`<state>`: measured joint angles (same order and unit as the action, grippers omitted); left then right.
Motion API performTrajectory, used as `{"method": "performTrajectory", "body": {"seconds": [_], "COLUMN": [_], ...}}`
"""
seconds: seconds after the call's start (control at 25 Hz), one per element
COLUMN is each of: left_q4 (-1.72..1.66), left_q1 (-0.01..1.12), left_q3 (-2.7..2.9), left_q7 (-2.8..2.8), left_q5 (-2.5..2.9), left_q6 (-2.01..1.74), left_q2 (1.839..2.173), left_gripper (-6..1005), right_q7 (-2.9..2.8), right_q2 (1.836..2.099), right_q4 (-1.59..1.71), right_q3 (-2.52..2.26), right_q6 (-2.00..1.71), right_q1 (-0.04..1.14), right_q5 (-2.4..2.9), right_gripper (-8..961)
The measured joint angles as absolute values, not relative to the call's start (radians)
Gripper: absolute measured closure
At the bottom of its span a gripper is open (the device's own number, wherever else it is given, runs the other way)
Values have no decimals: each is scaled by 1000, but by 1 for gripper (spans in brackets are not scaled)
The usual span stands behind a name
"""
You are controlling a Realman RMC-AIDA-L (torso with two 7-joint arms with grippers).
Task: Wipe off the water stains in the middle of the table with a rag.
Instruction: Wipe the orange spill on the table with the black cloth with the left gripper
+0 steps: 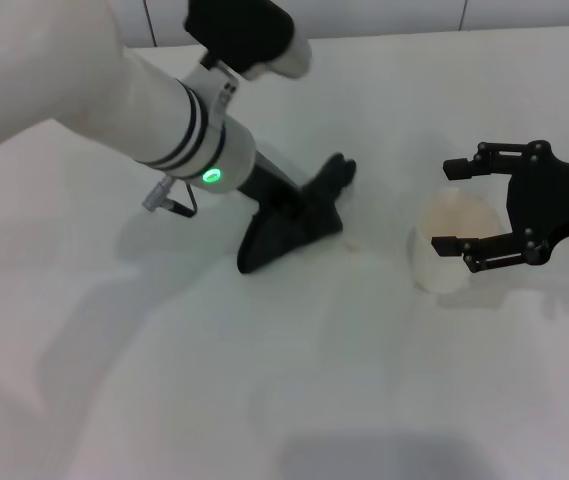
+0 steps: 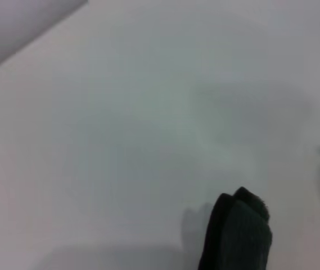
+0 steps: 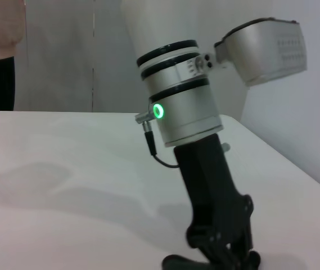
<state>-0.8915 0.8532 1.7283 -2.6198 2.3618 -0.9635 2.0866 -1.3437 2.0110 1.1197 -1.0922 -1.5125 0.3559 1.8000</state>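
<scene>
The black rag (image 1: 269,240) lies pressed on the white table (image 1: 164,380) near the middle, one pointed end (image 1: 340,176) reaching toward the far side. My left gripper (image 1: 291,208) comes down onto it from the left and is shut on the rag. In the right wrist view the same gripper (image 3: 221,250) stands nearly upright with the rag (image 3: 176,263) under it. One dark corner of the rag (image 2: 235,233) shows in the left wrist view. A faint orange trace of the water stains (image 1: 352,245) sits just right of the rag. My right gripper (image 1: 446,205) is open at the right.
A pale paper cup (image 1: 442,262) stands right of the stain, partly between the right gripper's fingers (image 1: 474,163). The table's far edge meets a wall at the back. The left arm's thick white forearm (image 1: 84,90) spans the upper left.
</scene>
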Motion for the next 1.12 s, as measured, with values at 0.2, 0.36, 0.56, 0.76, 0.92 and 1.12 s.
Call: {"method": "performTrajectory", "body": {"seconds": [0.2, 0.36, 0.56, 0.76, 0.92, 1.12], "left_q4": [-880, -869, -867, -866, -865, -865], "left_q1": [853, 855, 865, 873, 876, 877], "left_q3": [1726, 1728, 1743, 1769, 1807, 1851], "left_q7": [-2677, -2684, -2579, -2457, -2388, -2351], "left_q5": [2414, 2428, 2391, 2322, 2286, 2281], "left_q6": [-915, -886, -868, -863, -857, -836], "left_q2": [2088, 2086, 2090, 2090, 2090, 2089], "left_gripper": [930, 930, 930, 930, 930, 930], "right_q7": [-1344, -1344, -1344, -1343, -1342, -1342], "right_q2": [2011, 2011, 2011, 2011, 2011, 2011], "right_q4": [1121, 1121, 1121, 1118, 1115, 1114], "right_q3": [-1092, -1092, -1093, -1093, -1092, -1093], "right_q6": [-1513, -1512, -1507, -1504, -1503, -1503], "right_q1": [356, 358, 363, 364, 365, 365], "right_q5": [1799, 1799, 1799, 1799, 1799, 1799], "right_gripper": [108, 108, 108, 108, 108, 108]}}
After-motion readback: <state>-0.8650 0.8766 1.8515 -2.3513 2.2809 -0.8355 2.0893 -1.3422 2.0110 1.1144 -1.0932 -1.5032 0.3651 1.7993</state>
